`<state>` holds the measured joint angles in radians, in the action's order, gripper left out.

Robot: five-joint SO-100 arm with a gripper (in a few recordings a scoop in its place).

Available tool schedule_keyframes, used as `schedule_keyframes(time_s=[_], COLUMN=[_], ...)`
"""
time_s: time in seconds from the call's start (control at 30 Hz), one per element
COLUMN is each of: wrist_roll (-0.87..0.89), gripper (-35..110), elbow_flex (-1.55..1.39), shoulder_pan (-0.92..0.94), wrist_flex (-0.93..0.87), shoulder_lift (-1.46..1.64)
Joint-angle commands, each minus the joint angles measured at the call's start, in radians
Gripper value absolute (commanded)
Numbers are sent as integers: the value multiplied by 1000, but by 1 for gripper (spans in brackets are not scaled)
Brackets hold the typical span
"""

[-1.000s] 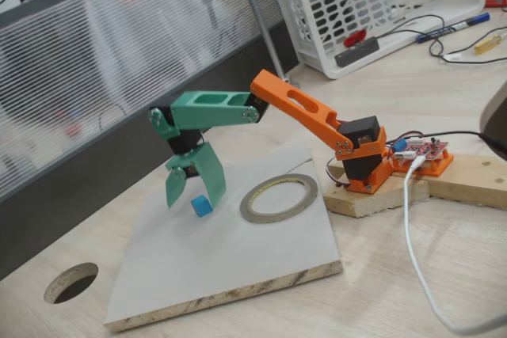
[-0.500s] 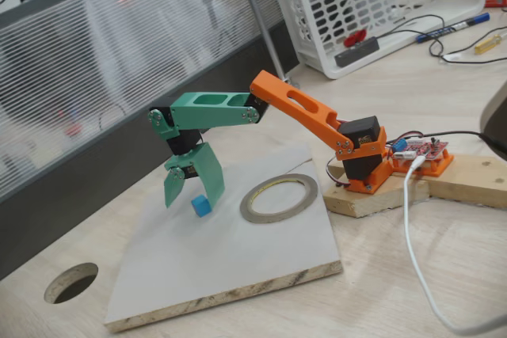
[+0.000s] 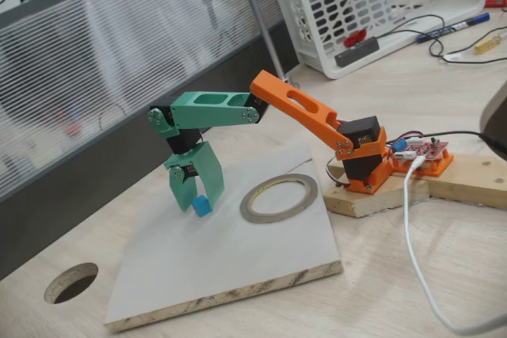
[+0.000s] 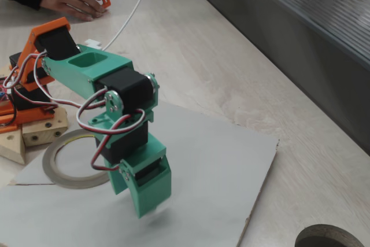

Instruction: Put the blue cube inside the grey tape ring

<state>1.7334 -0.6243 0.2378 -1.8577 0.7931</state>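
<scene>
Fixed views of the grasp stage. The gripper stands at centre-left of the frame, pointing down at the white board, its green jaws drawn in around the blue cube, which rests on the board just below them. Whether the jaws already press on the cube cannot be told (in the other fixed view the gripper hides it entirely).

The grey tape ring lies flat on the board right of the cube, near but apart from it.

Likely risks: the cube is small against the jaws, so an off-centre pinch could squirt it sideways or leave it behind on lifting; a low carry could nudge the ring.

Count: one cube, one tape ring, one board, one arm.
</scene>
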Motion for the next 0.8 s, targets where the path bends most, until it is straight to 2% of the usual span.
schedule_keyframes(time_s=[0.0,0.2,0.77], wrist_roll=[5,3,11], gripper=[38,32,12], elbow_flex=[20,20,20], shoulder_pan=[-2,0,2], wrist_flex=[5,75,78], shoulder_lift=[12,12,14])
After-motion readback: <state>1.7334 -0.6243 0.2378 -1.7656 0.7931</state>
